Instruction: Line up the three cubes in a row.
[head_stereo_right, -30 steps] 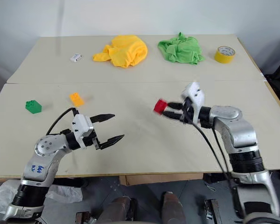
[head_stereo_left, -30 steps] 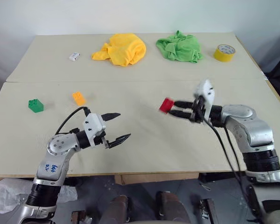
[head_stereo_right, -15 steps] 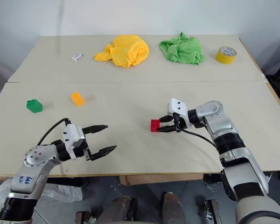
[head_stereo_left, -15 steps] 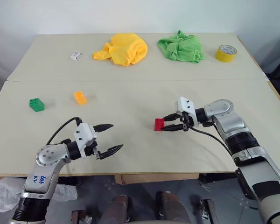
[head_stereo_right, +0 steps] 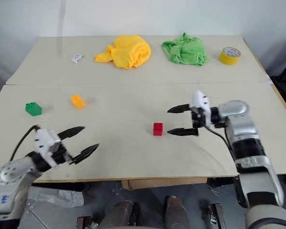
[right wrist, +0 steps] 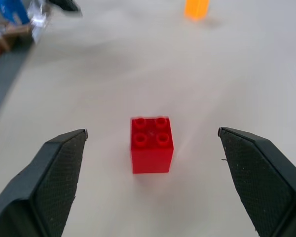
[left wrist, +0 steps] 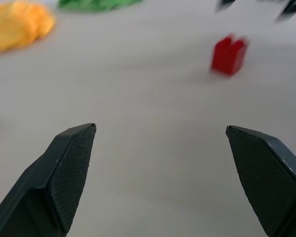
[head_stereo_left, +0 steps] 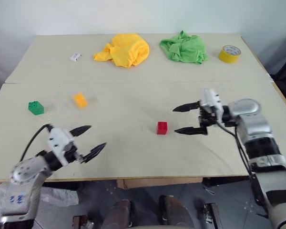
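The red cube (head_stereo_left: 162, 128) stands studs up on the table, alone near the middle of the front half. Just to its right my right gripper (head_stereo_left: 181, 119) is open, its fingers apart and clear of the cube, which also shows between them in the right wrist view (right wrist: 151, 144). The orange-yellow cube (head_stereo_left: 79, 99) and the green cube (head_stereo_left: 36, 108) lie apart at the left. My left gripper (head_stereo_left: 89, 140) hangs open and empty near the front left edge; the left wrist view catches the red cube (left wrist: 229, 54) far ahead.
At the back of the table (head_stereo_left: 133, 152) lie a yellow cloth (head_stereo_left: 124, 49), a green cloth (head_stereo_left: 183, 46), a yellow tape roll (head_stereo_left: 229, 53) and a small white block (head_stereo_left: 75, 57). A seam crosses the tabletop between back and front halves.
My right gripper has opened, let go of the red cube on the table and drawn back to the right. My left gripper moved left and toward the front edge, staying open.
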Tool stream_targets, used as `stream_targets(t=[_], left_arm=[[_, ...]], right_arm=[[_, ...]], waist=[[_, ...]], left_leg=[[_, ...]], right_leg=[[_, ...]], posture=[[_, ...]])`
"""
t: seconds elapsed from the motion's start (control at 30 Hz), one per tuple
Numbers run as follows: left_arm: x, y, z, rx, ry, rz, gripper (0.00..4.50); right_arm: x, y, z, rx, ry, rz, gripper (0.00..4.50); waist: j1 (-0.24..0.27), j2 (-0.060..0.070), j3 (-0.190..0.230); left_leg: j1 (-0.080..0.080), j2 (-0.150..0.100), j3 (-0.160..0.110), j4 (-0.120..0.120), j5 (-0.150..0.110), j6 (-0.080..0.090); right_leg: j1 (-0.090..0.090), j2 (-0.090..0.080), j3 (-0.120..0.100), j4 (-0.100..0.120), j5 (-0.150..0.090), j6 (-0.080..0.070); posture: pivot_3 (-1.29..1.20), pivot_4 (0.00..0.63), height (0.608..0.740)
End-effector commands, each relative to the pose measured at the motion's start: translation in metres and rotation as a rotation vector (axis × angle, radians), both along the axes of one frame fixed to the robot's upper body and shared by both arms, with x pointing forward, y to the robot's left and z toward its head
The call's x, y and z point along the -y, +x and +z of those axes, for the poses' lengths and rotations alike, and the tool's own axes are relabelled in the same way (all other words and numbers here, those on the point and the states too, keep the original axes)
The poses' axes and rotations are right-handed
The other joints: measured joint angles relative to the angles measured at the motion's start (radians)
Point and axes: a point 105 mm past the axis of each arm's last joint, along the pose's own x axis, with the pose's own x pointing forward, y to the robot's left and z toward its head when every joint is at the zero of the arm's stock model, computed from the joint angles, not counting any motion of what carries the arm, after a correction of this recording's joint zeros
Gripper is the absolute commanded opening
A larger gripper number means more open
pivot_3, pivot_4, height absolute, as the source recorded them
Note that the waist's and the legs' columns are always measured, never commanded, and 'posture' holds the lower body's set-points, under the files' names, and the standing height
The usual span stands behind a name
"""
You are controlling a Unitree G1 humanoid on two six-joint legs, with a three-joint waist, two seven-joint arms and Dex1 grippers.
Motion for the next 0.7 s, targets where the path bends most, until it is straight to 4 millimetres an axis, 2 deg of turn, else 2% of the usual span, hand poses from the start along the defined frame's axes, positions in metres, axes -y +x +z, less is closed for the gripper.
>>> stream_targets(t=[0.03,0.07,0.1,0.17,0.23,0.3,0.47,0.6,0.7], left_arm=[[-0.047,-0.018,-0.01,0.014,0.008,0.237,4.5],[-0.064,-0.026,-0.015,0.017,-0.007,0.339,4.5],[-0.079,-0.035,-0.017,0.026,-0.057,0.437,4.5],[-0.101,-0.049,-0.02,0.047,-0.139,0.587,4.5],[-0.109,-0.061,-0.029,0.026,-0.132,0.649,4.5],[-0.114,-0.067,-0.031,0.027,-0.139,0.692,4.5],[-0.148,-0.074,-0.023,0.115,-0.208,0.937,4.5],[-0.152,-0.057,-0.014,0.157,-0.266,1.007,4.5],[-0.145,-0.027,0.009,0.219,-0.293,0.97,4.5]], right_arm=[[-0.009,-0.019,0.014,0.109,0.165,0.062,4.49],[-0.011,-0.02,0.014,0.148,0.214,0.037,4.49],[-0.015,-0.014,0.022,0.259,0.297,-0.021,4.49],[-0.017,-0.009,0.023,0.263,0.383,-0.099,4.49],[-0.019,-0.017,0.003,0.231,0.321,-0.064,4.49],[-0.02,-0.023,-0.006,0.229,0.298,-0.043,4.49],[-0.019,-0.023,-0.005,0.236,0.332,-0.079,4.49],[-0.017,-0.023,-0.005,0.239,0.328,-0.097,4.49],[-0.016,-0.023,-0.001,0.247,0.338,-0.11,4.49]], waist=[[-0.001,0.0,0.0],[-0.003,0.0,0.0],[-0.007,0.0,0.0],[-0.009,-0.001,0.0],[0.002,-0.001,0.001],[0.012,-0.002,0.0],[0.02,-0.002,0.0],[0.016,-0.002,0.0],[0.019,-0.003,0.0]], left_leg=[[0.0,0.0,0.0,0.0,0.0,0.0],[0.001,0.0,0.001,0.0,-0.001,0.0],[0.002,0.001,0.001,-0.001,-0.001,-0.001],[0.002,0.002,0.002,-0.001,-0.002,-0.001],[0.002,0.002,0.002,0.001,-0.002,-0.001],[0.002,0.002,0.001,0.002,-0.002,0.0],[0.003,0.001,0.001,0.004,-0.004,0.003],[0.004,0.001,0.002,0.003,-0.004,0.002],[0.003,0.001,0.001,0.003,-0.004,0.002]], right_leg=[[0.001,0.0,0.0,-0.001,0.0,0.0],[0.001,0.0,0.001,-0.001,0.0,0.0],[0.001,0.0,0.001,-0.001,0.0,0.0],[0.001,0.002,0.001,-0.001,0.0,0.0],[0.0,0.001,0.001,0.0,0.0,0.0],[0.002,0.001,0.001,0.0,0.0,0.0],[0.003,-0.001,0.001,-0.001,0.0,0.0],[0.003,-0.001,0.001,0.0,0.0,0.0],[0.003,-0.001,0.001,0.0,0.0,0.0]], posture=[[0.0,0.15,0.74],[0.0,0.15,0.74],[0.0,0.15,0.74],[0.0,0.15,0.74],[0.0,0.15,0.74],[0.0,0.15,0.74],[0.0,0.15,0.74],[0.0,0.15,0.74],[0.0,0.15,0.74]])
